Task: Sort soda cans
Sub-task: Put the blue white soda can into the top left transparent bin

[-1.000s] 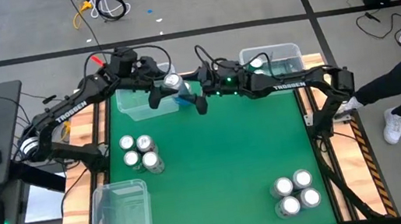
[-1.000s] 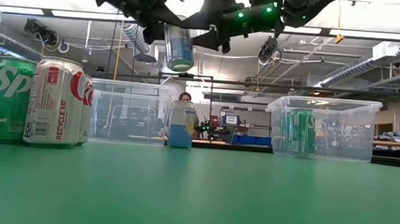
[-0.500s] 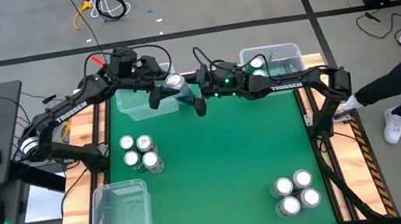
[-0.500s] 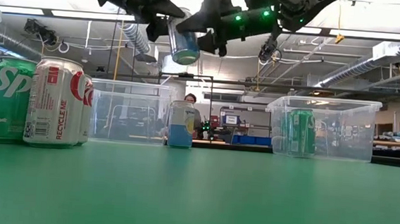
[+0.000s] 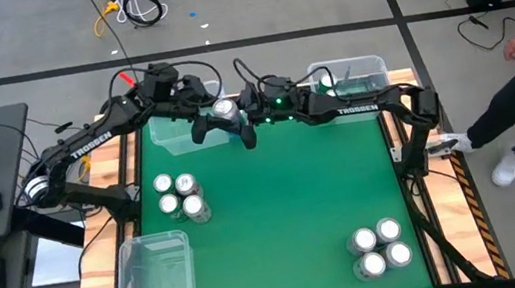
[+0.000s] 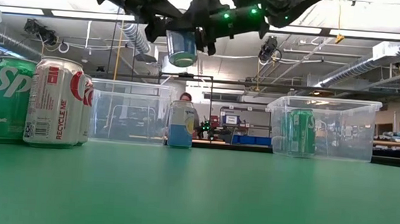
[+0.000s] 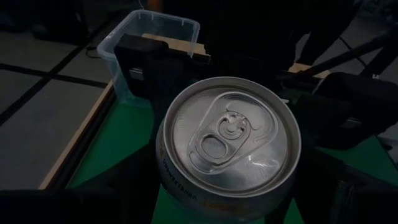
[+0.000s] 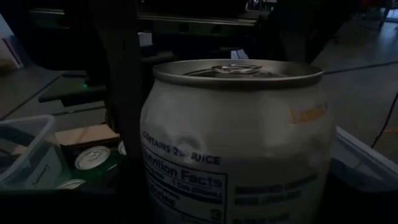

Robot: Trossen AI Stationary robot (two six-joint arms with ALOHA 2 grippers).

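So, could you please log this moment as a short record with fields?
held can: silver-topped can in the air between both grippers
left gripper: shut on the can
right gripper: at the can, grip unclear
left cluster: four cans
right cluster: four cans
far right bin: two green cans inside

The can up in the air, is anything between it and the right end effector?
Nothing visible. The left end effector holds the can up over the table's far side, and the right end effector is right beside it.
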